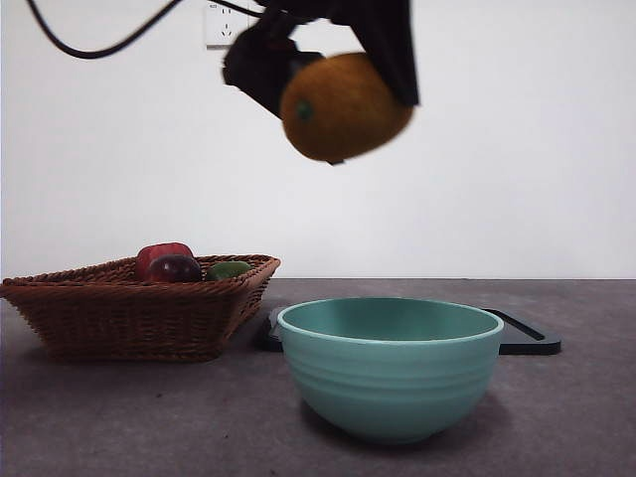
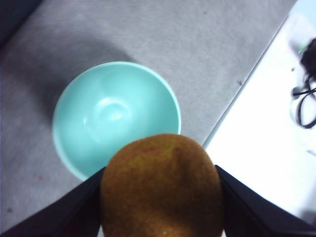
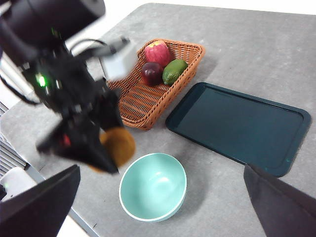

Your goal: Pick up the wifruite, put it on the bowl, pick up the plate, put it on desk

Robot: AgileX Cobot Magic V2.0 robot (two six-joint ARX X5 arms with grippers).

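Note:
My left gripper (image 1: 343, 84) is shut on the wifruite (image 1: 345, 107), a golden-brown rounded fruit, and holds it high above the teal bowl (image 1: 390, 366). In the left wrist view the wifruite (image 2: 162, 186) fills the space between my jaws, with the empty bowl (image 2: 116, 116) below it. The right wrist view shows the left arm with the wifruite (image 3: 118, 144) just beside and above the bowl (image 3: 153, 186). The dark rectangular plate (image 3: 238, 126) lies flat on the desk (image 3: 261, 44) behind the bowl. My right gripper (image 3: 160, 207) is open and empty, high above the desk.
A wicker basket (image 1: 129, 308) at the left holds a red apple (image 3: 157, 52), a dark purple fruit (image 3: 151, 73) and a green fruit (image 3: 174, 71). The desk's near edge (image 2: 237, 101) runs close to the bowl. A cable hangs at the top left (image 1: 89, 45).

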